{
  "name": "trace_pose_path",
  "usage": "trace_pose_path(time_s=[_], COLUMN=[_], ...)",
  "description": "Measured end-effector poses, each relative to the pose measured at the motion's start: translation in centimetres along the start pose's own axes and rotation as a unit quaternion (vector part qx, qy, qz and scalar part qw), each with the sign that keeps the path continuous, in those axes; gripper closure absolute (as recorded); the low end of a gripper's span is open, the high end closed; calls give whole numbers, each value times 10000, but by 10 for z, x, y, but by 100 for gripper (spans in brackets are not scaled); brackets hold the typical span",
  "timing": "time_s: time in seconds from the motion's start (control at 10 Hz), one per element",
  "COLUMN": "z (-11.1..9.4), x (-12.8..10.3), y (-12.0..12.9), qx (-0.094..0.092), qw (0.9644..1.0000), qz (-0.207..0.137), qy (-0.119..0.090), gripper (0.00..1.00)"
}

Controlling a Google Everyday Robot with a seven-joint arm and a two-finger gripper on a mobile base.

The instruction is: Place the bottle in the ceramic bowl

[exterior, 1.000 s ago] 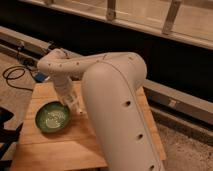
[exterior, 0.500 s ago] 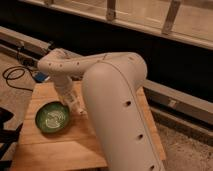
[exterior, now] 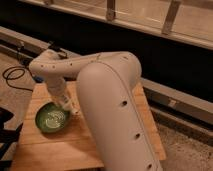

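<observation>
Gripper hovers well above right rim of ceramic bowl. Big white arm covers mid & right of table, blocking that side. Bare wood in front of bowl, open from above.

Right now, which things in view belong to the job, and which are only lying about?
Job: ceramic bowl; end effector, shut, well above the table near the bowl's rim; the bottle I cannot make out.
Lying about: black cable on the floor beside the table.
</observation>
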Motion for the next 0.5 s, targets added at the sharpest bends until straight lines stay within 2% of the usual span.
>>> trace_pose_path(time_s=[0.1, 0.4, 0.5], z=[-1, 5, 9], x=[0, -13, -15], y=[7, 56, 61], qx=[-22, -185, -218], qw=[9999, 9972, 9962], qz=[-120, -705, -808], qy=[36, 183, 233], gripper=[100, 100, 100])
